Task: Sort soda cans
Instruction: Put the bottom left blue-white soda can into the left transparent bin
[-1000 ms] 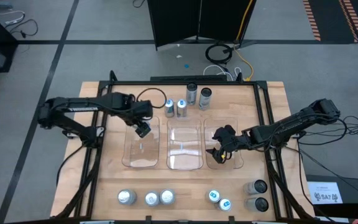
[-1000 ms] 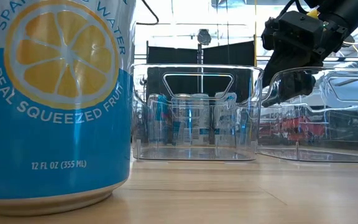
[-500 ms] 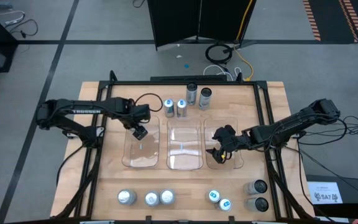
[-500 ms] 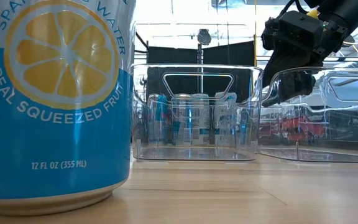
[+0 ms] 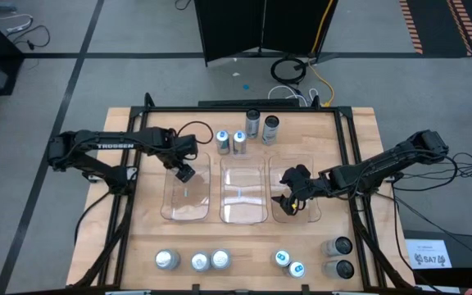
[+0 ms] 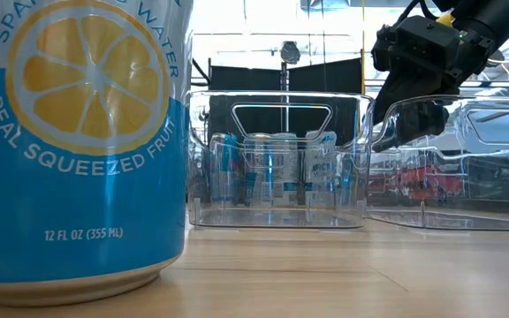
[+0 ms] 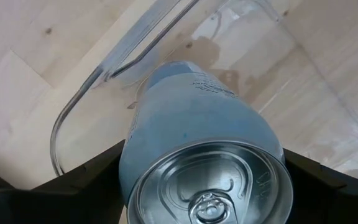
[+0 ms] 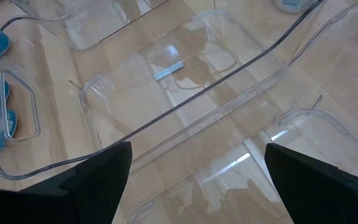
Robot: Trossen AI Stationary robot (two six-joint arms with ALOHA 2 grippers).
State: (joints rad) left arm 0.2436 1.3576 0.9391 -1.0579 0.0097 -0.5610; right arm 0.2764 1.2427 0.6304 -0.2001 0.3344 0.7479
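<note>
The floor [image 5: 138, 33] around the wooden table [image 5: 359, 131] is grey and crossed by dark lines. Behind the table stands a black panel [image 5: 260, 29], and near its foot a coil of black cable [image 5: 289, 70] lies beside a yellow cable [image 5: 324, 33]. In one far corner the floor has orange and black striped tape [image 5: 445, 24]. In the low view, bright light [image 6: 263, 18] comes from the back of the room, above dark screens [image 6: 237, 84].
</note>
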